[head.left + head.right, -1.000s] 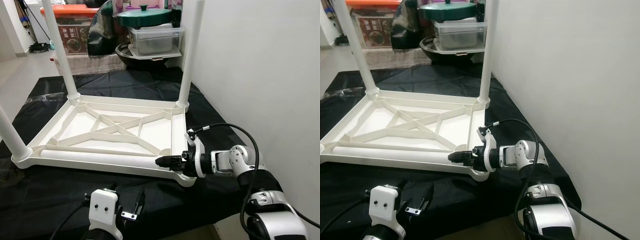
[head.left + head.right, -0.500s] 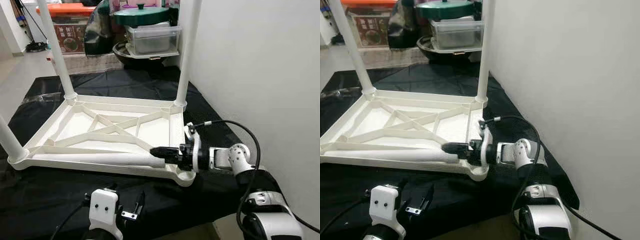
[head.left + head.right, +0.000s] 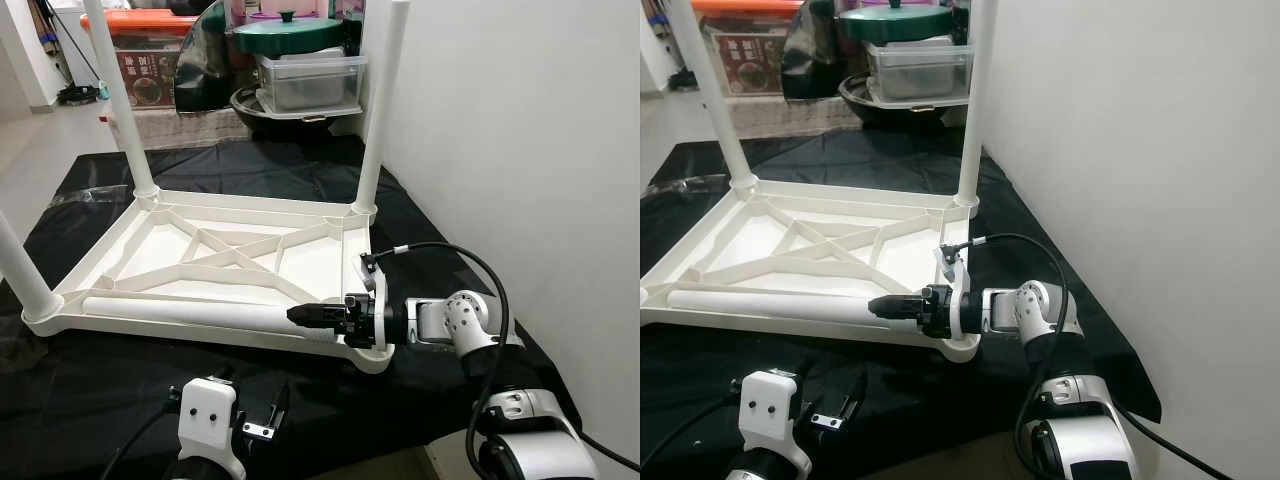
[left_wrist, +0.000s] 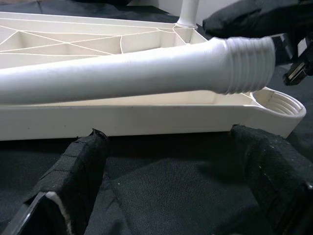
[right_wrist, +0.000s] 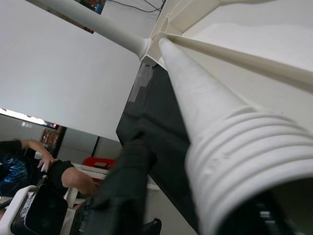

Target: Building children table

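White loose leg [image 3: 190, 312] clamped in right gripper [image 3: 318, 315].

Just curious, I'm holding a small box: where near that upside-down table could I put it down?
Bare black cloth lies in front of the table frame, left of the left gripper. The near right corner is crowded: the right gripper holds the loose leg there.

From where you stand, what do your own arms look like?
The right arm is silver, built of rounded joints, with a black cable looping over it to a black right gripper. The left gripper is black too, behind a white block with two small dark dots. Its fingers have rough dark padding.
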`<state>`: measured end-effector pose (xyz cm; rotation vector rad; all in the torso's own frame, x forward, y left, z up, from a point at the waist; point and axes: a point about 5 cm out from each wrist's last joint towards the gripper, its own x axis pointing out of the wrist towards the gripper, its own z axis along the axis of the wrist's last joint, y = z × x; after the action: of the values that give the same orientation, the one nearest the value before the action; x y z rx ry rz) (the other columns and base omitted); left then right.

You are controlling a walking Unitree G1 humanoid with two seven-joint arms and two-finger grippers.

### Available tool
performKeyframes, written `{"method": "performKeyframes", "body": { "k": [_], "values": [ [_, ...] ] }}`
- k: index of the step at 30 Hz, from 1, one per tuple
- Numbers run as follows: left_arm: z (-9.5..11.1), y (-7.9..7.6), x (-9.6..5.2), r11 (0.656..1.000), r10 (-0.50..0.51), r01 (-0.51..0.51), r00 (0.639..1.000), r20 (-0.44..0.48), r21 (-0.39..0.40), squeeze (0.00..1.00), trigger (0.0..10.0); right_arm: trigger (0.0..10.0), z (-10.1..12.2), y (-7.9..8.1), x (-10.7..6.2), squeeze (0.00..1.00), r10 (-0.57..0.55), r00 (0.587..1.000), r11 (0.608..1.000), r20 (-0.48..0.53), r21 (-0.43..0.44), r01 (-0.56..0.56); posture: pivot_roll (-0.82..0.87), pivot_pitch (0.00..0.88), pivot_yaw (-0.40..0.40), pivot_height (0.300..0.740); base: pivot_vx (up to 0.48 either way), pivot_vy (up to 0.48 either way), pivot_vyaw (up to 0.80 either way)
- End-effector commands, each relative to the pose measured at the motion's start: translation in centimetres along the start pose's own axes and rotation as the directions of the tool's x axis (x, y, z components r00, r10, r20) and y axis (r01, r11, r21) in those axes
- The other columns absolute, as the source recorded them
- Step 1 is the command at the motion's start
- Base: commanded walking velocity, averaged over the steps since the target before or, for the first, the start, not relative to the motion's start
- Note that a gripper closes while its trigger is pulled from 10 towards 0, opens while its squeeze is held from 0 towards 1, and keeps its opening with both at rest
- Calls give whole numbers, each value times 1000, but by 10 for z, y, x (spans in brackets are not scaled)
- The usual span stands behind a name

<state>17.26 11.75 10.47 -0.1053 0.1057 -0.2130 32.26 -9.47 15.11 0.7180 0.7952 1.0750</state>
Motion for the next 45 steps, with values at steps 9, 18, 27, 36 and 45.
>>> {"method": "performKeyframes", "body": {
  "k": [9, 18, 27, 36, 45],
  "values": [
    [-5, 2, 1, 1000, 12, -12, 1000, -27, -5, 0, 10000, 0, 9, -1, -10, 0, 26, 998, 1000, 58, -18, -25, 4, 0, -62, 740, 0, 0, 0],
    [5, 15, 5, 995, 72, -71, 997, 2, -69, 0, 10000, 0, 35, 6, -47, 0, 165, 958, 985, 233, -93, -147, 9, 0, -59, 740, 0, 0, 0],
    [38, 26, 15, 962, 75, -32, 986, 151, -272, 1000, 10000, 0, 35, 12, -72, 0, 306, 904, 952, 299, -109, -287, 4, 0, -48, 740, 0, 0, 0],
    [100, 49, 14, 617, 136, 312, 862, 488, -723, 0, 10000, 0, 8, 11, -78, 0, 437, 844, 893, 310, -38, -449, -1, 0, -42, 740, 0, 0, 0],
    [106, 59, 6, 519, 118, 407, 836, 535, -751, 0, 10000, 0, -11, 17, -76, 0, 510, 823, 850, 249, 2, -527, 0, 0, -39, 740, 0, 0, 0]
  ]
}}
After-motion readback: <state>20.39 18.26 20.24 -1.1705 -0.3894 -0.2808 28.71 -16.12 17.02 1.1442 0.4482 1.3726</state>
